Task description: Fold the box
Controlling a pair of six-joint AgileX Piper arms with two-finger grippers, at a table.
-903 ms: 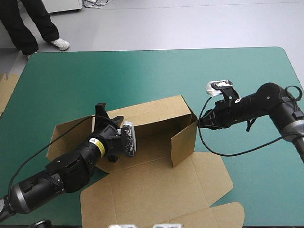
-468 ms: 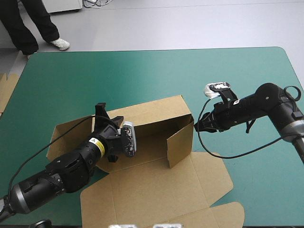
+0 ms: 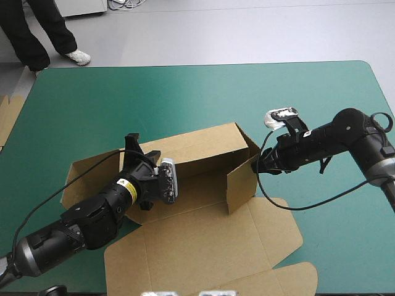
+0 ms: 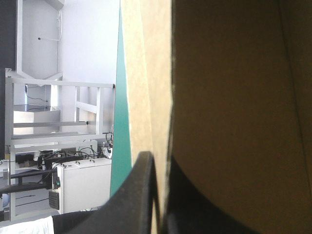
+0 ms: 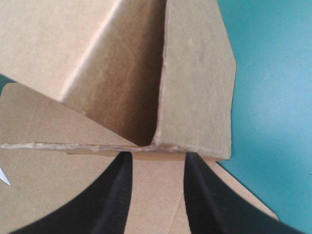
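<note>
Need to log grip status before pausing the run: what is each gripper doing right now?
Left gripper: shut on a raised wall of the box.
Right gripper: open, at the box's raised corner, holding nothing.

Left arm (image 3: 86, 219) extended, left gripper (image 4: 162, 195) pinched almost closed on the box (image 4: 234, 97) wall; right arm (image 3: 345, 132) stretched low toward it, right gripper (image 5: 156, 187) with fingers parted.
</note>
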